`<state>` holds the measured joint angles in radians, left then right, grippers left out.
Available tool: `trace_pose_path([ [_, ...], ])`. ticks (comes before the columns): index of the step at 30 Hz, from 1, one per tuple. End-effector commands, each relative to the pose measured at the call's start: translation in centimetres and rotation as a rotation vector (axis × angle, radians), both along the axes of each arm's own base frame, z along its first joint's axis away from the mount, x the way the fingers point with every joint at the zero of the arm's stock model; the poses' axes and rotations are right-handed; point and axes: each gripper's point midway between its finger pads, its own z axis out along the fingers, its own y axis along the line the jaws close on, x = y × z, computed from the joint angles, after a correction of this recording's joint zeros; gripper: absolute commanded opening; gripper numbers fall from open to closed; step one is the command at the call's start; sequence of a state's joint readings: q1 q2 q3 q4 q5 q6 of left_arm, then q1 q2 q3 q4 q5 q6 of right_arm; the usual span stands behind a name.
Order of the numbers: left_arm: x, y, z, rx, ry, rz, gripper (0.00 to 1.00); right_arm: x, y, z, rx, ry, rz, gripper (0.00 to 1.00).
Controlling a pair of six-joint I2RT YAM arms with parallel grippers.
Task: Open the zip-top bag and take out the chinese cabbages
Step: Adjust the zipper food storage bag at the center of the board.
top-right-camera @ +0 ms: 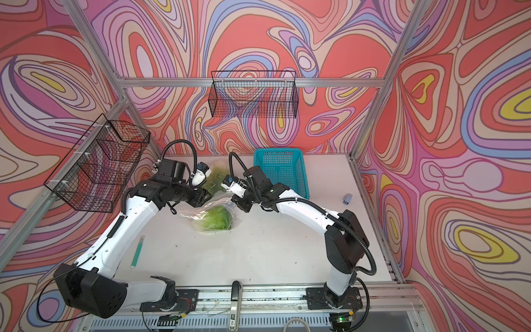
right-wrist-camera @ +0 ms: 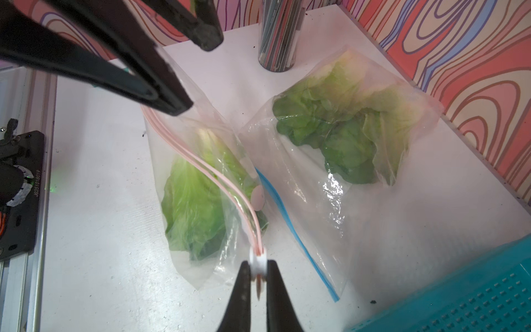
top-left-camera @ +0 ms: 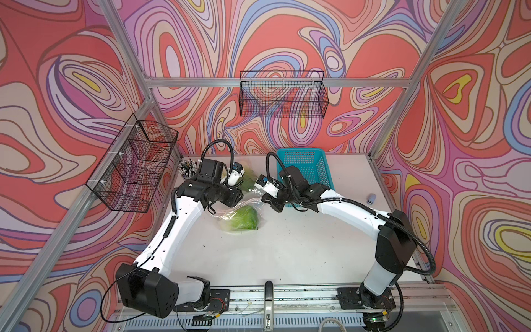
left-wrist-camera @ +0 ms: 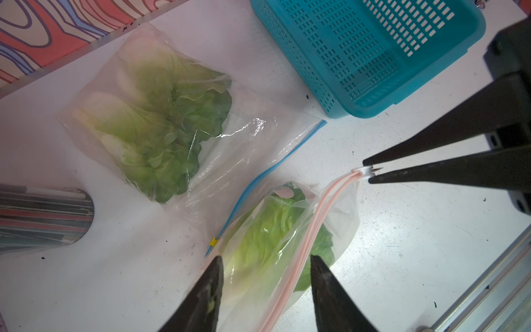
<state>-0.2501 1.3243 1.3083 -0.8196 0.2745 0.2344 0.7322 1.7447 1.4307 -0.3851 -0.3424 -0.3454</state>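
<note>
**Right gripper has the slider, cabbages in the bag**

Centre of the frame in both top views, just below the middle, that's where it is all happening! The zip-top bag [top-left-camera: 227, 214] sits on the white table [top-left-camera: 287, 247] with both arms leaning in over it from either side. The chinese cabbages [top-left-camera: 244, 220] are inside it, pale yellow-green leaves pressed against the clear plastic.

Look at the right gripper [right-wrist-camera: 258, 270]: its fingers are pinched tight on the little white slider [right-wrist-camera: 258, 258] at one end of the pink zip track [right-wrist-camera: 230, 195]. The track runs off in two parted strands across the top of the bag toward the left gripper [left-wrist-camera: 267, 258].

That one has its fingers [left-wrist-camera: 212, 287] standing well apart, with the other end of the bag and the pink track between them. Whether they are actually pressing on the plastic, I cannot tell.

Just behind, toward the top of the frame, lies a second clear bag [left-wrist-camera: 258, 149] with a blue zip strip and darker greens inside, its edge touching the first bag. The teal basket [top-left-camera: 311, 163] stands at upper centre-right beside the right arm, and a cup of pens [top-left-camera: 186, 168] is tucked at the table's upper-left corner.
</note>
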Motion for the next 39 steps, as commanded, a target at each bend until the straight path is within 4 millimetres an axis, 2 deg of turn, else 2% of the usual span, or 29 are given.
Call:
trace_pose_path([
  [1,0.0,0.0,-0.7,0.046,0.005,-0.039,0.53,0.4,0.3,0.3,0.01,0.013,0.019,0.0],
  [2,-0.1,0.2,-0.9,0.059,0.01,-0.037,0.54,0.5,0.3,-0.4,0.001,0.026,0.019,0.0],
  [10,-0.8,3.3,-1.4,0.227,-0.023,0.007,0.6,1.2,-0.3,-0.7,-0.006,0.037,0.003,0.0],
  [14,-1.6,3.5,-1.5,0.235,-0.036,-0.007,0.71,1.5,-0.4,-0.9,-0.007,0.047,0.003,0.0],
  [19,-1.9,3.7,-1.7,0.244,-0.046,-0.011,0.75,1.8,-0.2,-1.0,-0.001,0.056,0.009,0.0],
  [39,-2.2,3.1,-3.8,0.247,0.016,-0.07,0.66,2.2,-0.4,-1.4,0.001,0.073,0.007,0.0],
])
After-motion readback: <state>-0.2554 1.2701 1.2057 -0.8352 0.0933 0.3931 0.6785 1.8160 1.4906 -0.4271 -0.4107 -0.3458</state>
